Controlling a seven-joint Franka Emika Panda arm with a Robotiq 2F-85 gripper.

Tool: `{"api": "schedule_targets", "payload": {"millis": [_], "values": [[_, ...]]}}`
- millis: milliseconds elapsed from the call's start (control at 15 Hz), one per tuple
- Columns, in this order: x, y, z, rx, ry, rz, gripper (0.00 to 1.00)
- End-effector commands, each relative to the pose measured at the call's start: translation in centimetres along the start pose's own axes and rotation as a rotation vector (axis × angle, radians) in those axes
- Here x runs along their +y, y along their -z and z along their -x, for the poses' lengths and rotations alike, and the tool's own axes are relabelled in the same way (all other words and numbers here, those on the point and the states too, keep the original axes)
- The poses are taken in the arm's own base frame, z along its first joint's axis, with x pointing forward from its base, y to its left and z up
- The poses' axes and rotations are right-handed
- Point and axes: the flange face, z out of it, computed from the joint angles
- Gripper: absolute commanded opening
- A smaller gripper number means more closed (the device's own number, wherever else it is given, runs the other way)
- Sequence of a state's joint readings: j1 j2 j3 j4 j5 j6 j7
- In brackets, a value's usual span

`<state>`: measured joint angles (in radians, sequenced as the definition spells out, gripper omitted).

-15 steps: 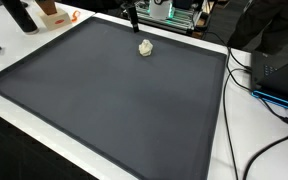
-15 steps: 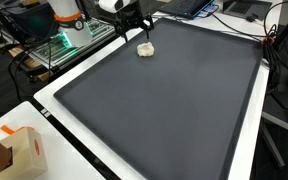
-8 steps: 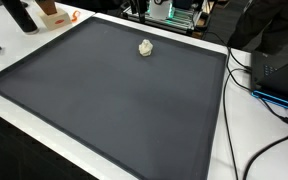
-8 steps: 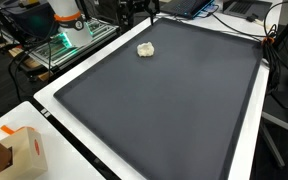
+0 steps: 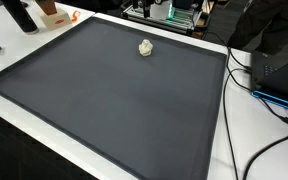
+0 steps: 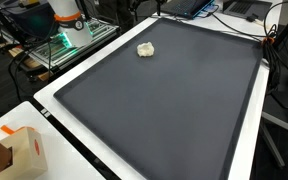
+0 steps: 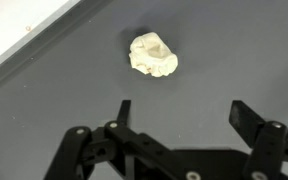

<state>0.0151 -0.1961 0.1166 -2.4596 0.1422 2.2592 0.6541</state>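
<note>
The gripper has risen clear of the crumpled lump, nearly leaving both exterior views. Jaws spread wide, empty.

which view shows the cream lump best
The wrist view: the lump is close, its folds clear, ahead of the open gripper. Both exterior views show it tiny and pale on the mat.
</note>
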Motion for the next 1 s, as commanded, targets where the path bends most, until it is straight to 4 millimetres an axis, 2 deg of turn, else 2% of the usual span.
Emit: {"api": "schedule_targets", "payload": {"millis": [0, 400, 933], "values": [[0.0, 0.0, 0.0, -0.001, 0.000, 0.000, 1.00], [0.0, 0.0, -0.1, -0.002, -0.001, 0.001, 1.00], [-0.7, -6.7, 0.6, -0.048, 0.009, 0.021, 1.00]]}}
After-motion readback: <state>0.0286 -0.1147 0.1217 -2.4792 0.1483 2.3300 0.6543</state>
